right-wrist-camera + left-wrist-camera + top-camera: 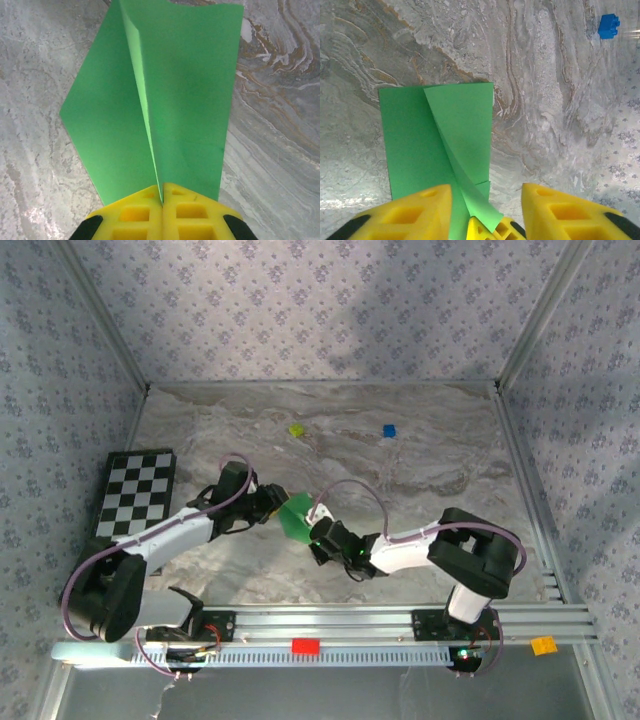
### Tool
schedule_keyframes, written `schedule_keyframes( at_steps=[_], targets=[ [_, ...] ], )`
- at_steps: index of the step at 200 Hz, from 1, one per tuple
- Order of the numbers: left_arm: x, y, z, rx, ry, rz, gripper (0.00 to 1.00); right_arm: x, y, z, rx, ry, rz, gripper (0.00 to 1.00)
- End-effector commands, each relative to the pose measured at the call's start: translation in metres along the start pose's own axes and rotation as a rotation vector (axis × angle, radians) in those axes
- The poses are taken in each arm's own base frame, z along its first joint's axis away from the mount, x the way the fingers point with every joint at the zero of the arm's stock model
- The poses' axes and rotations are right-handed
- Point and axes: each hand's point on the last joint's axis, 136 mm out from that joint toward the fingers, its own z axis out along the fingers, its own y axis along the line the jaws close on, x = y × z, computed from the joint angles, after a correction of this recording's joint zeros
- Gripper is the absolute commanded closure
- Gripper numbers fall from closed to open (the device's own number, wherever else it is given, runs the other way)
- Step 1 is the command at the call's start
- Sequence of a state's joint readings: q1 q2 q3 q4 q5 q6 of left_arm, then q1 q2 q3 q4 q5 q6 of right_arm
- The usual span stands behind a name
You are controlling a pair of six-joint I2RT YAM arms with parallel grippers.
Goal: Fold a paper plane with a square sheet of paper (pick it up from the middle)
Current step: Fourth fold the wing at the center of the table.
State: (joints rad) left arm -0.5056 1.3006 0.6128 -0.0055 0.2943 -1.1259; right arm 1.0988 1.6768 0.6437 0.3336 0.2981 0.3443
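Pale lilac floral-print walls (330,310) close in a grey marble-patterned desk (420,450). Aluminium posts (540,315) run up the frame's upper corners; a dim patch, perhaps shadow, crosses the back wall.
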Motion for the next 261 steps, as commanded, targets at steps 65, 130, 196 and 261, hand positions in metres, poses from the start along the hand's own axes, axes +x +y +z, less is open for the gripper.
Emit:
schedule_keyframes(
  at_steps=[65,130,196,261],
  targets=[
    [0.009,0.015,0.006,-0.022,0.037,-0.028,0.87,0.007,0.008,0.003,-0.216,0.032,0.201,1.00],
    [0.017,0.020,0.017,-0.028,0.082,-0.029,0.94,0.004,0.009,0.009,-0.329,0.111,0.379,0.99],
    [0.024,0.026,0.028,-0.049,0.101,-0.024,0.96,0.005,0.012,0.018,-0.398,0.214,0.531,0.98],
    [0.024,0.004,0.029,0.048,0.105,0.007,0.97,0.008,0.007,0.019,-0.374,0.227,0.567,0.98]
  ],
)
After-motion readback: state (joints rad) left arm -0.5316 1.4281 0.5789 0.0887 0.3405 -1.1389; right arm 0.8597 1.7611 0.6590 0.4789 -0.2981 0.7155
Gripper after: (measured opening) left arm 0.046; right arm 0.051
